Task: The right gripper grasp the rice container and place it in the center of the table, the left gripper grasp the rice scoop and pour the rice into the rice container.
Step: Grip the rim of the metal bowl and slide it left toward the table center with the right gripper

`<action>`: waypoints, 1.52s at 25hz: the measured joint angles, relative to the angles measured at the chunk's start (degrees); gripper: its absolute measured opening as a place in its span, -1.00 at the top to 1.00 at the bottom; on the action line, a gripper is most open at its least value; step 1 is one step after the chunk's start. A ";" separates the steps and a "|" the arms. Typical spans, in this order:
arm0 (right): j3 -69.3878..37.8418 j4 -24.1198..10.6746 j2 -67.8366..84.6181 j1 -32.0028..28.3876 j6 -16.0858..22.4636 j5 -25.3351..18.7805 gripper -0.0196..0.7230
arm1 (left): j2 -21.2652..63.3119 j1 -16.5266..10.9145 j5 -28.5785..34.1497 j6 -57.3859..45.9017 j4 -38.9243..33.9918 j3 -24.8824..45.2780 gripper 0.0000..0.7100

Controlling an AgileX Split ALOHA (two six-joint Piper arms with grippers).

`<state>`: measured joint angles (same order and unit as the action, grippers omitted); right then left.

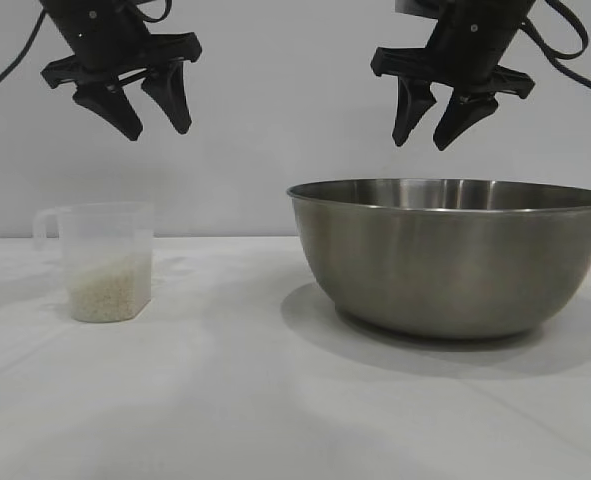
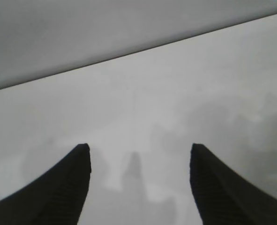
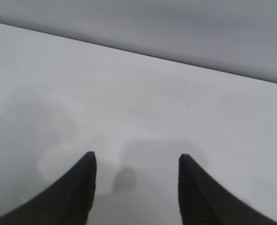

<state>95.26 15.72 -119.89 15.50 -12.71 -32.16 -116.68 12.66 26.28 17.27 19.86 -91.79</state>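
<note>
Both my claws hang high above the table (image 1: 275,400), and neither has anything in it. My left gripper (image 1: 157,118) sits at about ten o'clock in the outside view, its two fingers parted roughly halfway and tilted downward, with only bare white tabletop between them in the left wrist view (image 2: 138,187). My right gripper (image 1: 433,128) is at about one o'clock, likewise half open and empty; its own camera (image 3: 136,187) shows nothing but table and shadow between the jaws.

The rice container (image 1: 453,255) stands at about four o'clock, well toward the right side and not yet at the centre. My right claw hovers just above its far rim, clear of the steel, which I judge suits a grasp on that thin rolled edge, since the bowl is far too wide to span.

The rice scoop (image 1: 105,262) stands upright at about eight o'clock, almost straight below my left claw and well apart from the bowl. Its handle juts out near the rim on the side away from the bowl. The rice (image 1: 110,297) fills only the lower part, so keeping the scoop level until the bowl is set looks wise.
</note>
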 joint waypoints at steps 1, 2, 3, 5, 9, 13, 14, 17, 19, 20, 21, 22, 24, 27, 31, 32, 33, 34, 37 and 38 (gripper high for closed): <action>0.00 0.00 0.00 0.00 0.00 0.00 -0.05 | 0.00 0.00 0.00 0.00 0.00 0.00 -0.14; 0.00 0.00 0.00 0.00 -0.09 0.10 -0.05 | 0.00 0.00 0.00 0.00 0.00 0.00 -0.14; 0.00 0.00 0.00 0.00 -0.09 0.10 -0.05 | 0.00 0.00 0.00 0.00 0.00 0.00 -0.14; 0.00 0.00 0.00 0.00 -0.09 0.10 -0.05 | 0.00 0.00 0.00 0.00 0.00 0.00 -0.14; 0.00 0.00 0.00 0.00 -0.09 -1.03 -0.05 | 0.00 0.00 0.00 0.00 0.00 0.00 -0.14; 0.00 -0.20 1.56 -0.72 -0.09 -6.71 -0.05 | 0.00 0.00 0.00 0.00 0.00 0.00 -0.14; 0.00 -0.24 2.44 -1.31 -0.09 -8.38 -0.05 | 0.00 0.00 0.00 0.00 0.00 0.00 -0.14; 0.37 -0.59 5.35 -2.92 -0.09 -14.09 -0.05 | 0.00 0.00 0.00 0.00 0.00 0.00 -0.14; 0.64 -0.92 7.53 -3.88 -0.09 -19.04 -0.05 | 0.00 0.00 0.00 0.00 0.00 0.00 -0.14; 0.73 -1.32 8.38 -4.10 -0.09 -21.29 -0.05 | 0.00 0.00 0.00 0.00 0.00 0.00 -0.14; 0.73 -2.10 9.24 -4.21 0.34 -24.17 -0.05 | 0.00 0.00 0.00 0.00 0.00 0.00 -0.14; 0.73 -3.02 9.90 -4.21 0.61 -27.15 -0.05 | 0.00 0.00 0.00 0.00 0.00 0.00 -0.14; 0.73 -4.93 10.47 -4.21 1.20 -32.28 -0.05 | 0.00 0.00 0.00 0.00 0.00 0.00 -0.14; 0.60 -6.70 10.47 -4.21 1.34 -37.31 -0.05 | 0.00 0.00 0.00 0.00 0.00 0.00 -0.14; 0.14 -7.52 8.28 -4.21 1.92 -38.21 -0.05 | 0.00 0.00 0.10 0.00 0.00 -0.04 -0.14; 0.14 -7.65 7.22 -4.21 2.05 -38.34 -0.05 | 0.00 0.00 0.10 0.00 0.00 -0.04 -0.14; 0.14 -7.74 6.07 -4.21 2.06 -38.34 -0.05 | 0.00 0.00 0.20 0.00 0.00 -0.04 -0.14; 0.14 -7.87 5.11 -4.21 2.15 -38.34 -0.05 | 0.00 0.00 0.20 0.00 0.00 -0.04 -0.14; 0.14 -7.90 2.04 -4.21 2.37 -38.23 -0.05 | 0.00 0.00 0.20 0.00 0.00 -0.04 -0.14; 0.14 -8.00 1.40 -4.21 2.37 -38.23 -0.05 | 0.00 0.00 0.20 0.00 0.00 -0.04 -0.14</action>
<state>95.40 7.72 -118.48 11.29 -10.34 -70.39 -116.68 12.66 26.48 17.27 19.86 -91.83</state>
